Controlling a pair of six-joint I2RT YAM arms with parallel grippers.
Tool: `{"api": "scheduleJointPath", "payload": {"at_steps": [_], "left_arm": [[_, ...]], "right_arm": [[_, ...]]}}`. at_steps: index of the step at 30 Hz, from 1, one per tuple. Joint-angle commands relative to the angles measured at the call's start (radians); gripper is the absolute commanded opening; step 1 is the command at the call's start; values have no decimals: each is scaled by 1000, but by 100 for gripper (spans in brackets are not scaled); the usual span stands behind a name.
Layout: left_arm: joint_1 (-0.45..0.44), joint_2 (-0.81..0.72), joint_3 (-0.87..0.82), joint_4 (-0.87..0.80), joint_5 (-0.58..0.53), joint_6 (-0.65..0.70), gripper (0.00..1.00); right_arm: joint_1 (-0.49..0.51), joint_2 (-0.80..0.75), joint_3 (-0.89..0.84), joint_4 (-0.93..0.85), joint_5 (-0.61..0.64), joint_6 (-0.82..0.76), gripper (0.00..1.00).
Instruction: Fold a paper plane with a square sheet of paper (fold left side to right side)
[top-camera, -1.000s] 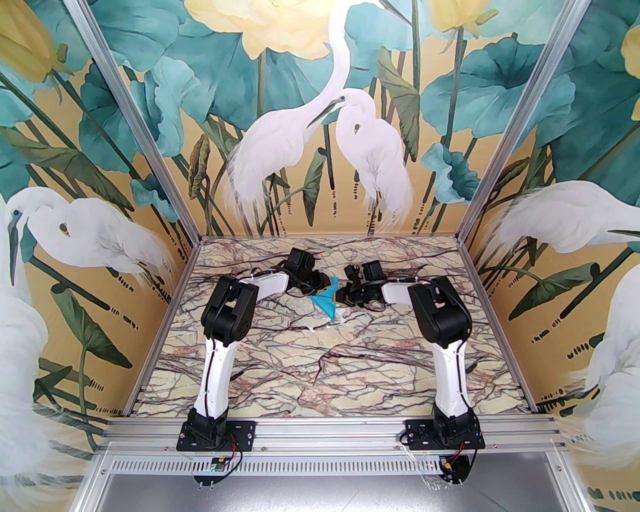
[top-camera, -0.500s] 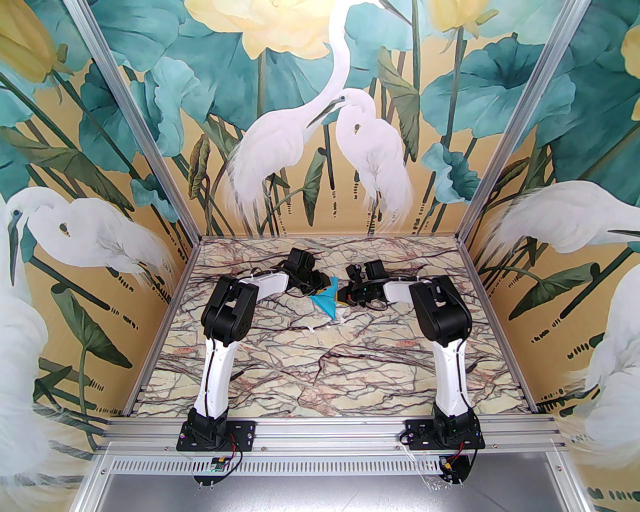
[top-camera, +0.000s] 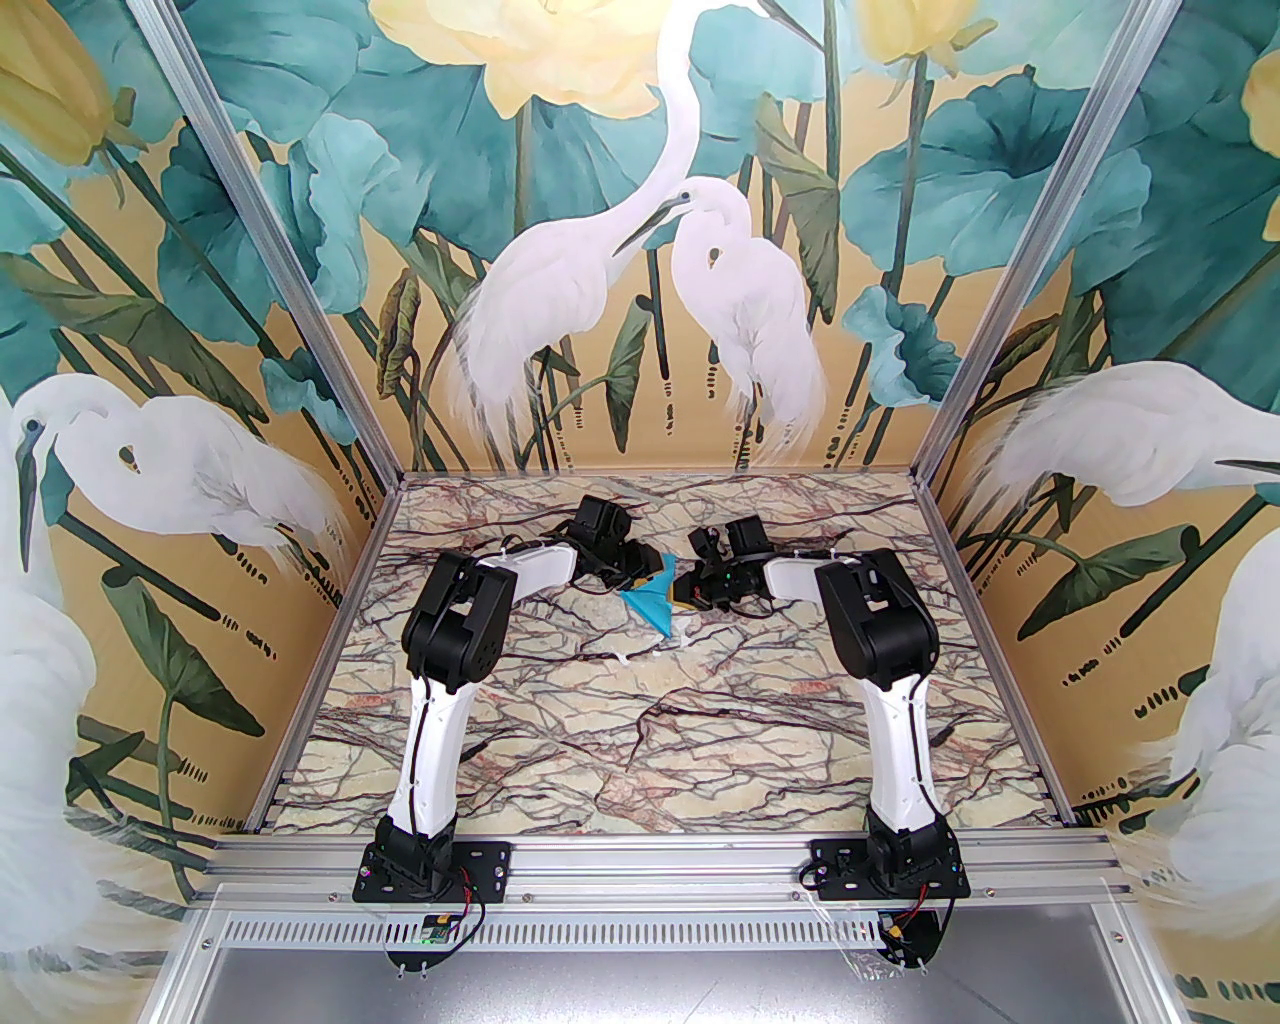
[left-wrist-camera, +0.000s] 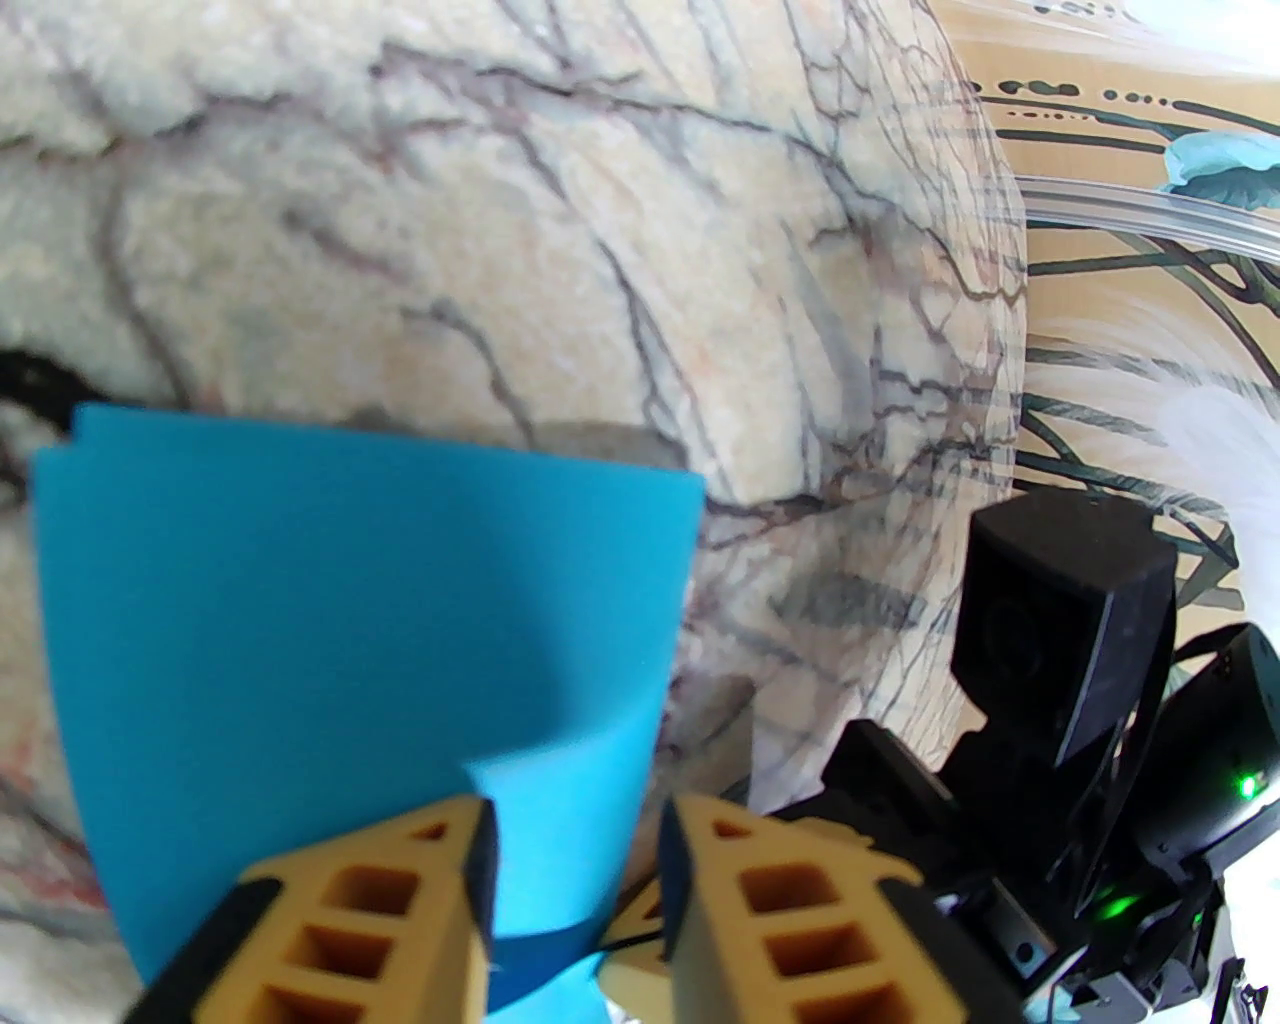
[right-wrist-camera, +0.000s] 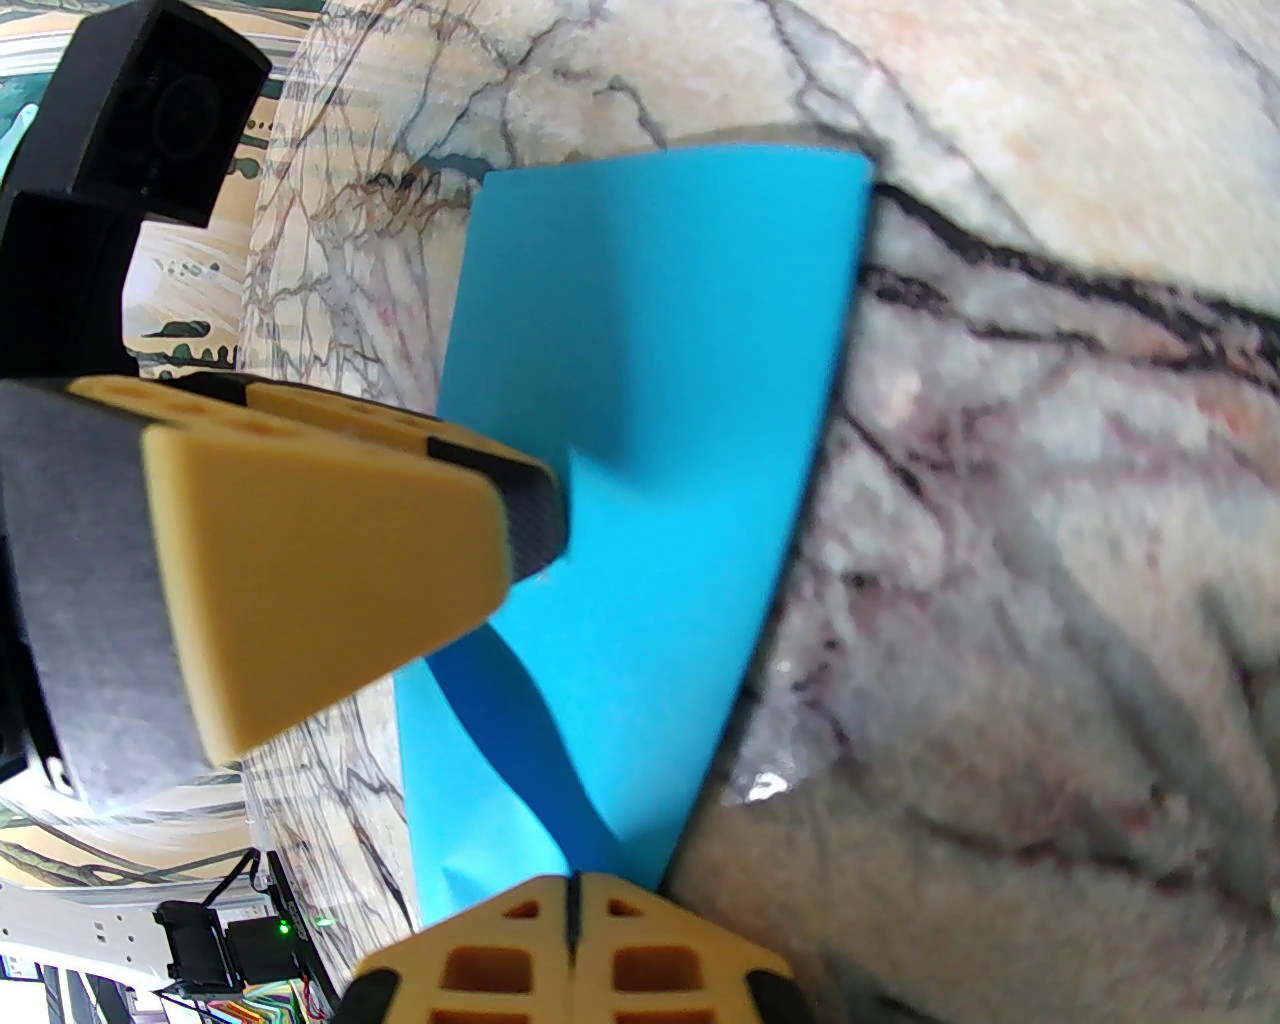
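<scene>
Paper (top-camera: 652, 600) is on the table (top-camera: 640, 740), up toward the far edge and roughly halfway between the left and right edges, wedged right between the two claws. It's plain bright blue. From the left wrist cam it looks doubled over, since there are two layers with their far-left corners slightly out of line. It isn't lying flat either. The sheet bows, and the right wrist cam shows a dark shadow under its long right edge, so that side looks lifted off the table. The left claw (left-wrist-camera: 575, 865) has its jaws parted, with a clear gap between the two yellow fingers (left-wrist-camera: 440, 900). The near end of the paper runs into that gap, and the pads aren't squeezed together on it. Seen side-on from the right wrist cam, that same claw's black-tipped finger comes down onto the top of the paper, close to its left edge. The right claw (right-wrist-camera: 572, 890) is clamped tight, with just a thin seam between its fingers. The narrow near end of the paper goes straight into that seam, so it's pinching the paper there. In the overhead view both arms (top-camera: 440, 640) reach in from the near edge with elbows bent. Their wrists face each other across the paper, left one on the left and right one on the right. The two claws end up very near each other, but from up there I can't tell whether they actually touch.
</scene>
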Motion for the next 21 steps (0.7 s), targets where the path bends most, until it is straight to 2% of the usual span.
{"api": "scheduleJointPath", "payload": {"at_steps": [1,4,12,18,21], "left_arm": [[14,-120,-8,-12,-10,15,40],[13,-193,-83,29,-1,-18,39],[-36,-342,-341,155,27,-105,29],[-95,-319,-410,207,50,-125,26],[-97,-314,-440,222,36,-125,25]], "right_arm": [[1,31,19,-37,14,-32,1],[2,32,19,-37,13,-32,0],[9,35,21,-35,13,-33,1],[11,35,22,-33,11,-31,1],[12,35,19,-30,13,-27,1]]}}
